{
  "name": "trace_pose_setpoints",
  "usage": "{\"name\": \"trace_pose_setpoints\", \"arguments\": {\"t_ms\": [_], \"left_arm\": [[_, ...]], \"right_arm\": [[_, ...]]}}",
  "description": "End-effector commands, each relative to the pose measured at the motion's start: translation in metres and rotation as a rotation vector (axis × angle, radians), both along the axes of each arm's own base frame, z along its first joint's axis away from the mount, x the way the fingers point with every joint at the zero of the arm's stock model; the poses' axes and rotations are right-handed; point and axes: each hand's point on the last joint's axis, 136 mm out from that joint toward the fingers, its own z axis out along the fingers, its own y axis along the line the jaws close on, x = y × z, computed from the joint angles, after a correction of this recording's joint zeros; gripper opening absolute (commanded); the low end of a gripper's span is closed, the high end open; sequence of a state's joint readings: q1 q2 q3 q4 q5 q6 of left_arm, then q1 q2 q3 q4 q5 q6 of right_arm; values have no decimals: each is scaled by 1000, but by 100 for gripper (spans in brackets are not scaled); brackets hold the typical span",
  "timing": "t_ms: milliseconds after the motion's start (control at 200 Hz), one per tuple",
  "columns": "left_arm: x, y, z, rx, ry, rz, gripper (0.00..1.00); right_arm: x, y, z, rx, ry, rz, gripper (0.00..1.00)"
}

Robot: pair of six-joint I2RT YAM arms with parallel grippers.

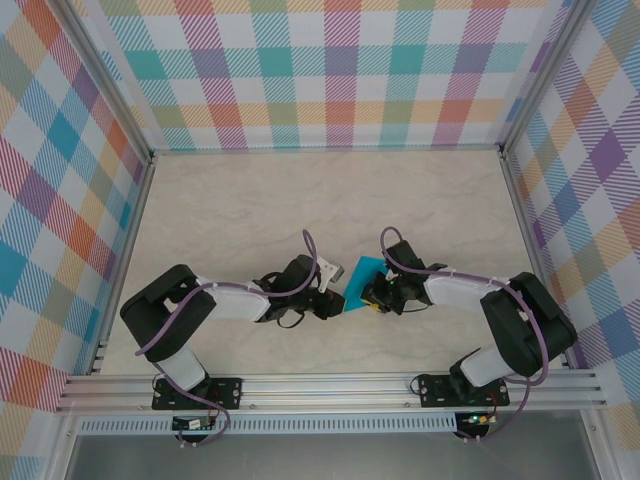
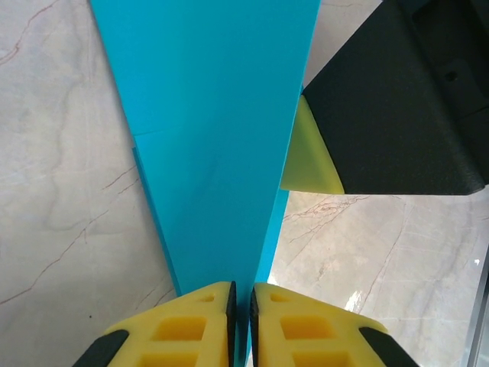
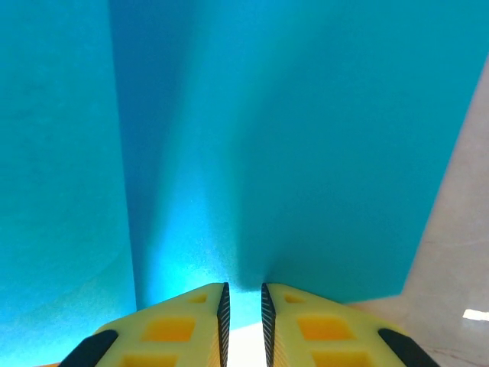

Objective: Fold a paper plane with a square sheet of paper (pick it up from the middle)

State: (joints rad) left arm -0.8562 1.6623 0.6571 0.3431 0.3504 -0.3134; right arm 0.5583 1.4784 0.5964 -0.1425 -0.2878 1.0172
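Top view: two arms, mounted side by side on an aluminium rail (image 1: 330, 385) at the near edge of a pale marbled table (image 1: 250, 200), reach inward until their tips meet near the table's middle. Three plaid walls (image 1: 340, 70) enclose the table on the left, back and right. One piece of teal paper (image 1: 362, 272) is present, and it sits between the two arm tips, lying roughly flat. The left gripper (image 1: 338, 300) meets it from the left and the right gripper (image 1: 370, 297) from the right. Left wrist view: the two yellow fingers (image 2: 199, 325) of the left gripper stand almost together, with only a thin slit between them, and the paper runs down into that slit, but the jaws are not yet pinched on the paper. From there the sheet widens upward as one smooth teal face, with a second layer showing along its left and right edges. One yellow-green pad (image 2: 309, 157) on a black housing, belonging to the right gripper, touches the paper's right edge. Right wrist view: the two yellow fingers (image 3: 183, 325) of the right gripper are likewise set narrow, with the paper entering the gap between them. One vertical crease divides the teal surface into a lighter and a darker panel. A strip of table shows at lower right.
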Motion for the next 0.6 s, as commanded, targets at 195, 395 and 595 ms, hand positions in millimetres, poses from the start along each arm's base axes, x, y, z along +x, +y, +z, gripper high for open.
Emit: {"name": "trace_pose_setpoints", "arguments": {"t_ms": [195, 395, 595], "left_arm": [[6, -16, 22, -50, -53, -25, 24], [11, -26, 21, -59, -51, -41, 19], [9, -26, 10, -49, -14, -43, 12]], "right_arm": [[1, 2, -1, -8, 12, -8, 21], [0, 1, -1, -10, 14, -8, 21], [2, 2, 7, 0, -13, 4, 21]]}}
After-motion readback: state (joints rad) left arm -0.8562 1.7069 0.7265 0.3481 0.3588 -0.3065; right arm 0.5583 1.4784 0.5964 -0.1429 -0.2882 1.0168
